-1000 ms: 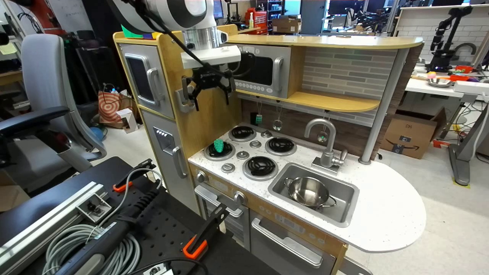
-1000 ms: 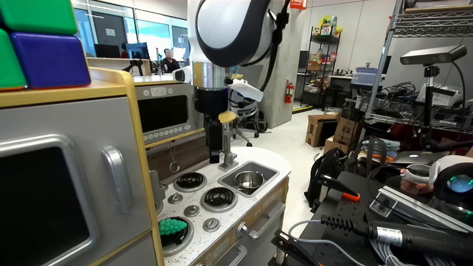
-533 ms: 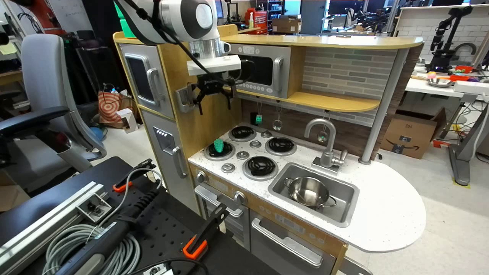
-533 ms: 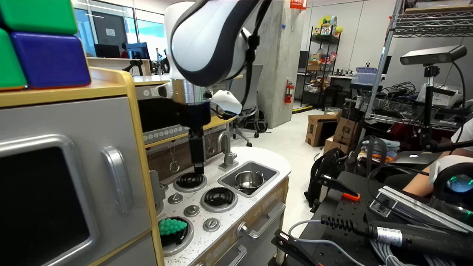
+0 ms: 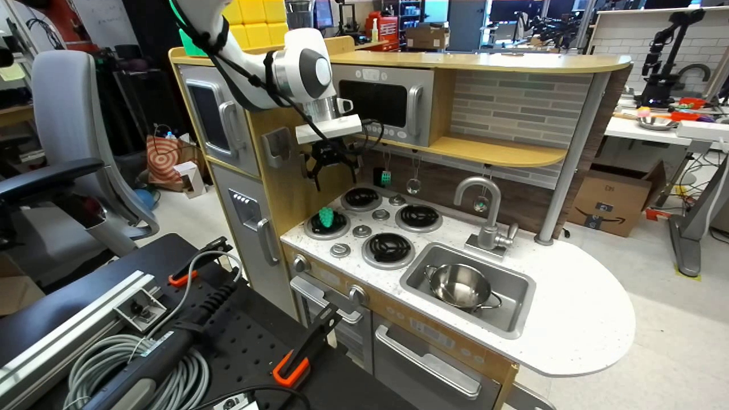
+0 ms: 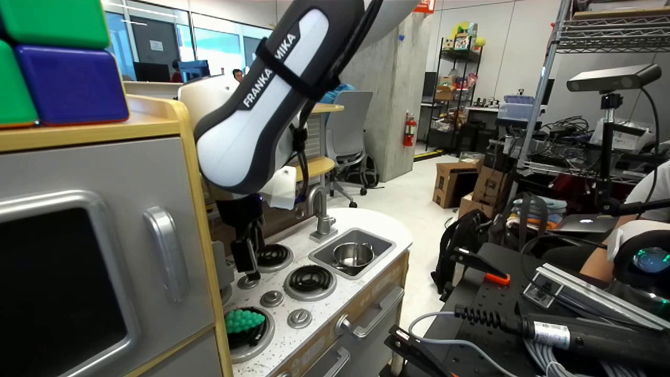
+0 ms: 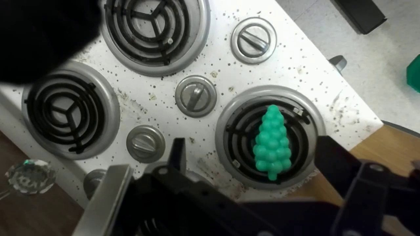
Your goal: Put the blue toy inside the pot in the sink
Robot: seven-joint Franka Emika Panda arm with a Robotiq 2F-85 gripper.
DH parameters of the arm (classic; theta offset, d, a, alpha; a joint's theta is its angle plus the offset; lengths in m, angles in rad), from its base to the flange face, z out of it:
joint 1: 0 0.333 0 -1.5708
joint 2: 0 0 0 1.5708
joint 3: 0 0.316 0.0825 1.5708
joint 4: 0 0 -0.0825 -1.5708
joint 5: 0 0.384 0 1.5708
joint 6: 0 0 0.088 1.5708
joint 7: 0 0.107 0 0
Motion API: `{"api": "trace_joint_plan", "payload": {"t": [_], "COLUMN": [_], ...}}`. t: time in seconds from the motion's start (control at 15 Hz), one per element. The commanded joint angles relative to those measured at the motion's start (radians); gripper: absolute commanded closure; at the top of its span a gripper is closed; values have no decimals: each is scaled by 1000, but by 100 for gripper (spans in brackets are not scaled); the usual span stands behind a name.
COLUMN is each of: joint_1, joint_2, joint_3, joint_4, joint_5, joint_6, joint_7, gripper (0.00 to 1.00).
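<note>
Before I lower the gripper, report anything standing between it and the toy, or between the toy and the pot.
Nothing visible stands between the open gripper and the green toy on the burner. Toward the pot in the sink, nothing visible blocks either; the faucet at the sink's edge looks off the straight path.

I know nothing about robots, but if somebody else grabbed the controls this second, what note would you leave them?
Gripper: open, holding nothing, hanging in the air without touching the toy.
Where things are: the toy, called blue but looking green, rests on a black burner; the pot is in the sink.
Done: none of the move yet; the toy is not grasped.
Left: probably line up over the toy, lower, close on it, lift, carry it over to the pot and let go inside.
</note>
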Motion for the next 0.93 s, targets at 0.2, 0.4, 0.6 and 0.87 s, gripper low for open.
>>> {"api": "trace_joint_plan", "payload": {"t": [0.2,0.4,0.6,0.87], "joint_1": [13,-6,-6,-51], "joint_2": [111,97,98,20], "joint_3": [11,8,8,49], "joint_4": [180,128,132,-67], "joint_5": [-17,-14,-14,-1], "joint_6": [-176,-121,-123,126], "joint_7": [-29,-15,-18,-27], "gripper": [0,0,0,0]}}
